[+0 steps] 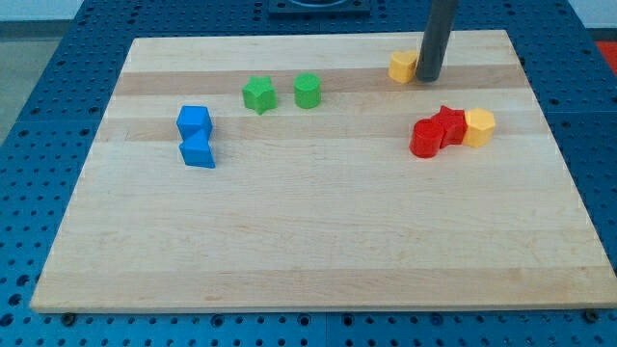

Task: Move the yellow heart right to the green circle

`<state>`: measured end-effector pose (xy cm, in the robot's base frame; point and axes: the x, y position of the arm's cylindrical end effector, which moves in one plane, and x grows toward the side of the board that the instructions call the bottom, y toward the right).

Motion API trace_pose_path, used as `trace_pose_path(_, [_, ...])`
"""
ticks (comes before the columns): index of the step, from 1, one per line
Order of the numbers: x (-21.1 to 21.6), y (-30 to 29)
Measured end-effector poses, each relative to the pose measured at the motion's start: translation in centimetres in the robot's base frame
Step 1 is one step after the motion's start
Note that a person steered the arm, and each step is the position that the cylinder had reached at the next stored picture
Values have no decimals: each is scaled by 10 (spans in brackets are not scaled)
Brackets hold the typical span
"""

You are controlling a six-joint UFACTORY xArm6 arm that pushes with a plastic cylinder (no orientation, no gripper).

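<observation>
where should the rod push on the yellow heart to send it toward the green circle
No gripping here, only pushing: press the yellow heart on its face toward the view's right. My tip already sits right against that side, and the green circle lies to the view's left and slightly lower, so push leftward, angled slightly toward the view's bottom.

My rod [436, 37] comes down upright from the view's top edge, right of centre, dark grey and straight, with my tip [428, 78] resting at the table top.
</observation>
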<state>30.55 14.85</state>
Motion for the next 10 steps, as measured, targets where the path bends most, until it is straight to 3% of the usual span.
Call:
trace_pose_path(1, [30,-7])
trace_pose_path(2, [-4,32])
trace_pose_path(3, [-70,35])
trace_pose_path(4, [-89,20])
trace_pose_path(8, [1,-8])
trace_pose_path(10, [3,-7])
